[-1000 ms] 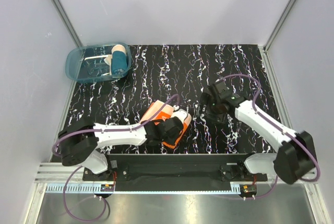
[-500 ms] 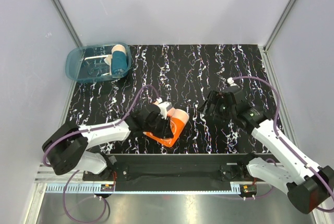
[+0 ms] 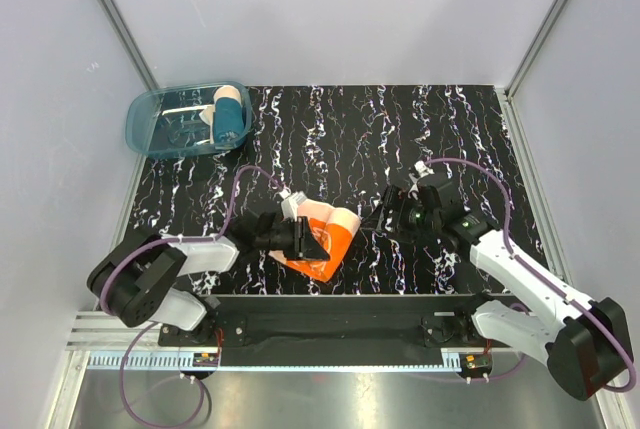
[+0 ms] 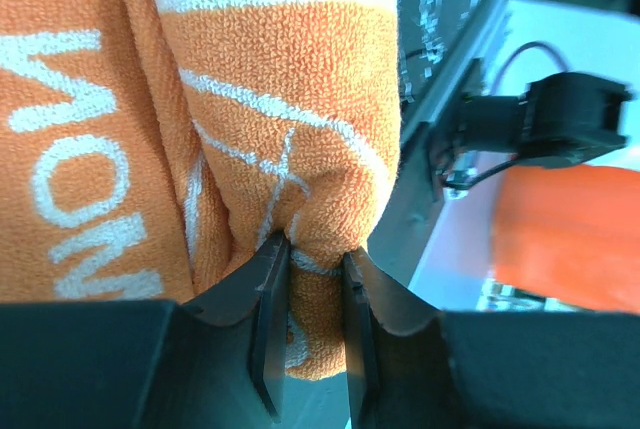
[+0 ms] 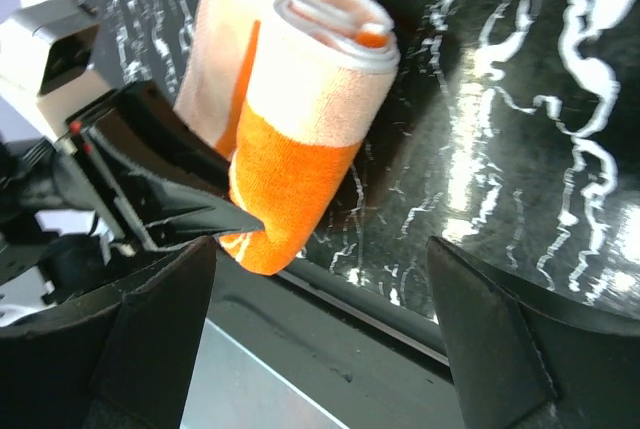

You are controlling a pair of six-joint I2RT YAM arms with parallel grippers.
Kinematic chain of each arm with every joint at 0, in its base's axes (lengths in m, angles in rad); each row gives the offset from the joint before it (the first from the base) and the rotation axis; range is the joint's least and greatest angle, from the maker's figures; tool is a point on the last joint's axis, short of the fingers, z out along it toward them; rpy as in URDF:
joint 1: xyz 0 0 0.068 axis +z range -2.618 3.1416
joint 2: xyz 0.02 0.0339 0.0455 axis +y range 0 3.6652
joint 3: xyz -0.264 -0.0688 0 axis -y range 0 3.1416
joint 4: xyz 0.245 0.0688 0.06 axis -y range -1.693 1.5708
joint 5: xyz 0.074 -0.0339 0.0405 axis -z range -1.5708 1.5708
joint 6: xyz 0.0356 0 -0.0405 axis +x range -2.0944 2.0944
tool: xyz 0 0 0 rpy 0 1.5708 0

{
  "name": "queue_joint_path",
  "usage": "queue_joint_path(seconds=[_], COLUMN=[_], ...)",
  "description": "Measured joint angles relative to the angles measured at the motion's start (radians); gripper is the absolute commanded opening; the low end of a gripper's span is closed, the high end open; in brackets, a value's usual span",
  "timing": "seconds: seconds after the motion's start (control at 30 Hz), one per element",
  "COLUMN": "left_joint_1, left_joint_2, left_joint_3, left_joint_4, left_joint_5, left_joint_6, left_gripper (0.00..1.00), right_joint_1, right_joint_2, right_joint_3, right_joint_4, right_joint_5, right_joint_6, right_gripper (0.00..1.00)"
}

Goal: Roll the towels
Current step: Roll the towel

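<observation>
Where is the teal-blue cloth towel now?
In the top view, the rolled teal-blue cloth towel lies inside the translucent blue plastic tub, far left on the table.

The orange towel (image 4: 290, 119) is nubbly looped terry cloth, the left pincer (image 4: 314, 261) smooth matt black plastic, the worktop (image 3: 400, 129) glossy black with white veining, the tub (image 3: 140, 131) translucent shiny blue plastic.
</observation>
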Motion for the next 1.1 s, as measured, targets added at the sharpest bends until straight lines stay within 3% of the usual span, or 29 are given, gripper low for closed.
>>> queue_joint_path(seconds=[0.3,0.67,1.1], left_joint_1=[0.024,0.060,0.085], left_joint_2=[0.034,0.048,0.110], left_joint_3=[-0.023,-0.022,0.007], left_joint_4=[0.103,0.082,0.080], left_joint_5=[0.046,0.074,0.131], left_joint_6=[-0.075,-0.073,-0.073], left_gripper=[0.12,0.12,0.12], right_joint_1=[0.021,0.129,0.169], right_joint_2=[0.084,0.191,0.364], right_joint_3=[-0.013,-0.040,-0.092], right_joint_4=[0.098,0.280,0.489], right_joint_5=[-0.061,-0.061,-0.056], right_joint_6=[0.009,0.028,0.060], right_gripper=[0.94,0.94,0.92])
